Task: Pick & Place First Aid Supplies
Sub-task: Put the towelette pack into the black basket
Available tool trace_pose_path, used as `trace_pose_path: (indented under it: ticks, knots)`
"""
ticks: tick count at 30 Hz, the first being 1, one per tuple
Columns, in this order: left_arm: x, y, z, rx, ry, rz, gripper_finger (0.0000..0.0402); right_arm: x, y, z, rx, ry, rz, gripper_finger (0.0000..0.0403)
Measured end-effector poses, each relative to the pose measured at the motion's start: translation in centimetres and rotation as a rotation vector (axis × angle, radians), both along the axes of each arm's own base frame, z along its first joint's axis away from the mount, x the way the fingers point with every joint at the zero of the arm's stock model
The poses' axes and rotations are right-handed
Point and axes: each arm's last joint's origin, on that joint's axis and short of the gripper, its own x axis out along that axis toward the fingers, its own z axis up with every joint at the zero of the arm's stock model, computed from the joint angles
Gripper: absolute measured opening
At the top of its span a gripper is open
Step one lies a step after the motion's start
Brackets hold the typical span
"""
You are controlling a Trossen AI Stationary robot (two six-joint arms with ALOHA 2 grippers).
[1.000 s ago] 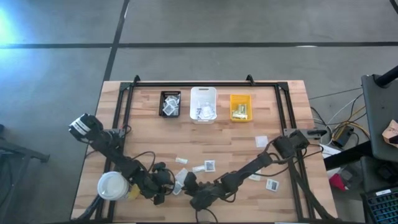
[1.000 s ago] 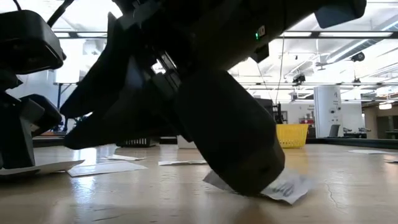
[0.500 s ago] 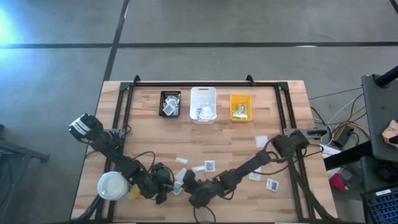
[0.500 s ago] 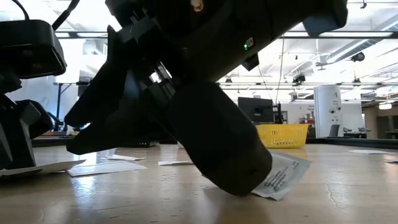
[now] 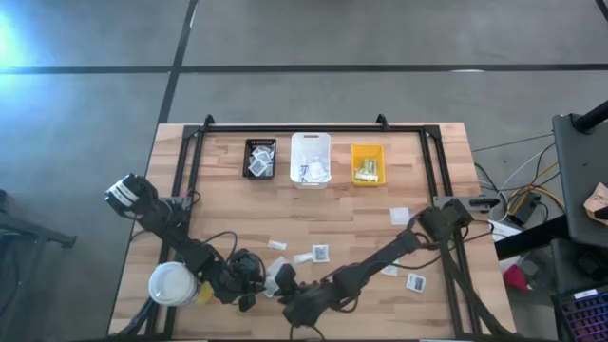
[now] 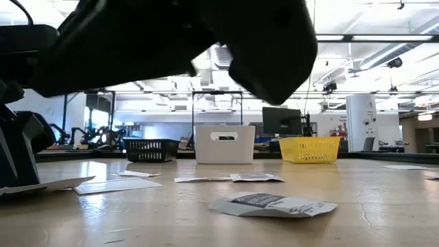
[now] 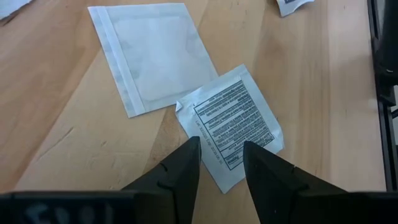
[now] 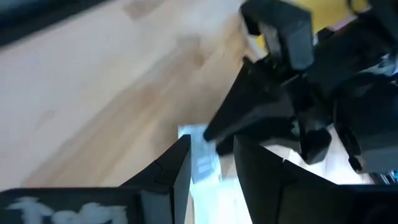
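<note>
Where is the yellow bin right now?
In the high view the yellow bin sits at the table's far edge, rightmost of three bins, right beside the white bin; the black bin lies beyond that.

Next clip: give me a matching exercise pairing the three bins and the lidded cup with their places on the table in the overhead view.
Things:
1. black bin
2. white bin
3. yellow bin
4. white-lidded cup

Places:
A. middle of the bin row
B. near edge, beside the left arm
C. right end of the bin row
D. left end of the bin row

Pairs: 1-D, 2-A, 3-C, 4-B
</note>
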Motion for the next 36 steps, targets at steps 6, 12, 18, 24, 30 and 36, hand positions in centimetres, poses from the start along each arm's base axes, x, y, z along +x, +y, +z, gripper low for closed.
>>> trace_pose_path:
  ticks: [6, 12, 18, 24, 30, 36]
  knots:
    - [0.0, 0.0, 0.0, -0.002, 0.001, 0.005, 0.0142, 0.5, -0.3, 0.8, -0.168, 0.119, 0.084, 0.0123]
    - [0.0, 0.0, 0.0, -0.031, 0.006, 0.035, 0.0142, 1.6, -0.5, -1.3, -0.293, 0.198, 0.151, 0.0123]
    - [0.0, 0.0, 0.0, -0.036, 0.007, 0.039, 0.0142, 2.2, 0.1, -2.2, -0.330, 0.225, 0.139, 0.0127]
    - [0.0, 0.0, 0.0, -0.037, 0.006, 0.040, 0.0142, 2.3, -0.2, -2.4, -0.328, 0.229, 0.120, 0.0127]
    - [0.0, 0.0, 0.0, -0.055, 0.006, 0.054, 0.0142, 2.2, -0.5, -3.0, -0.342, 0.247, 0.126, 0.0126]
    - [0.1, 0.0, 0.1, -0.081, 0.005, 0.084, 0.0142, 2.4, -0.9, -3.2, -0.342, 0.251, 0.116, 0.0118]
